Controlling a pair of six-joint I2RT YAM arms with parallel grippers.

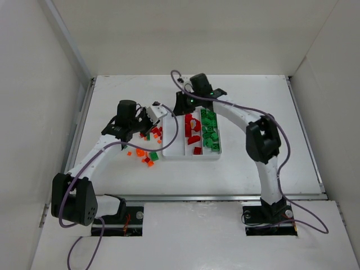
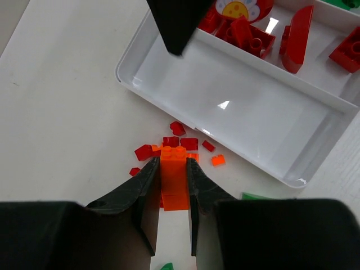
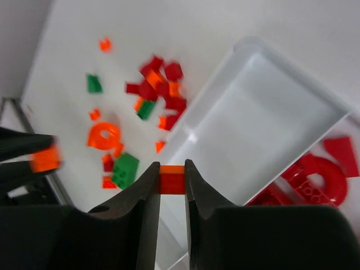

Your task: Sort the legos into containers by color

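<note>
- The left pincer [image 2: 171, 163] pinches a bright orange plastic brick [image 2: 174, 185] between its 2 fingers, studs pointing away from the wrist.
- Just beyond its tips, loose dark red plastic bits [image 2: 181, 142] lie on the white table [image 2: 67, 112].
- Ahead and to the right of this pincer is the white shallow rectangular plastic tray [image 2: 140, 56]. Its nearest compartment [image 2: 236, 107] is bare, and the next 1 holds dark red plastic pieces [image 2: 247, 31].
- The right pincer [image 3: 171, 164] is pressed onto a small orange-red plastic piece [image 3: 171, 181], blurred, held above the rim of the bare compartment.
- Ahead and left of the right pincer, scattered green, dark red and orange plastic legos [image 3: 160, 95] lie on the table.
- Seen from above, green plastic bricks [image 1: 210, 132] fill the tray compartment farthest from the left pincer.
</note>
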